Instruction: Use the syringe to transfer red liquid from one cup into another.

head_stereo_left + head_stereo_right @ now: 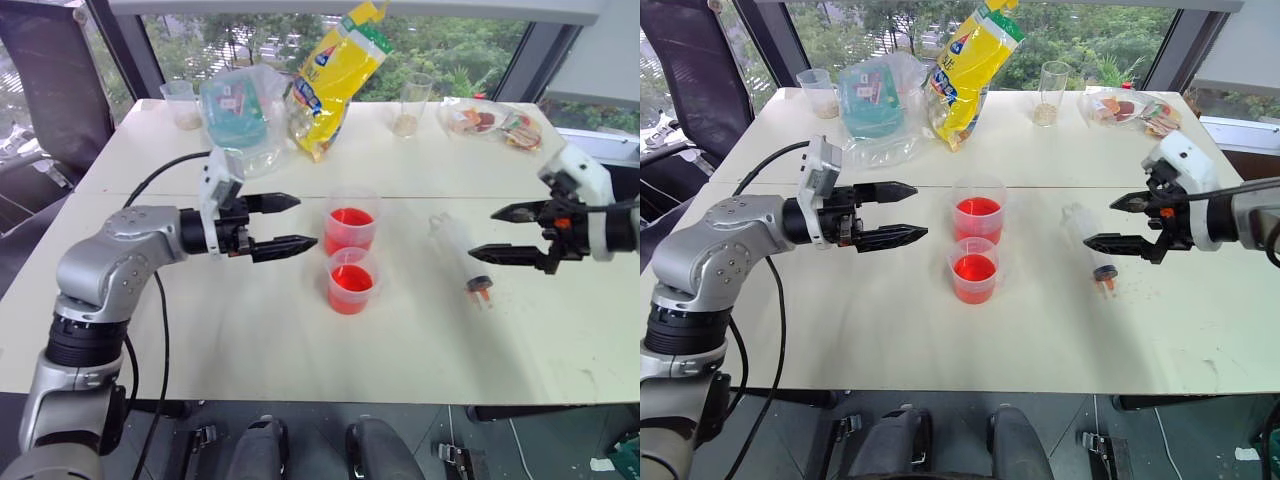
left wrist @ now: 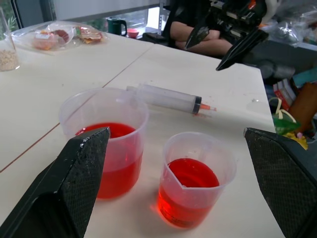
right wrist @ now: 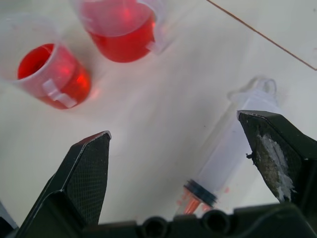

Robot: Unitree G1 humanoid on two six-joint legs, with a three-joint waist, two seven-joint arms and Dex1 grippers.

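Looking down from the head, two small clear plastic cups (image 1: 350, 228) (image 1: 350, 281) of orange-red liquid (image 1: 350, 218) stand together mid-table, the large clear plastic syringe (image 1: 459, 250) lying to their right. Left gripper (image 1: 290, 224) hovers spread beside the cups; right gripper (image 1: 495, 233) spread near the syringe. Both wrist views show wide-apart fingers (image 2: 69, 183) (image 3: 81, 173), nothing held.

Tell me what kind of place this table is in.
Likely an office or lab meeting room: pale tables pushed together beside big windows onto trees, snack bags left on them, and a seated person nearby.
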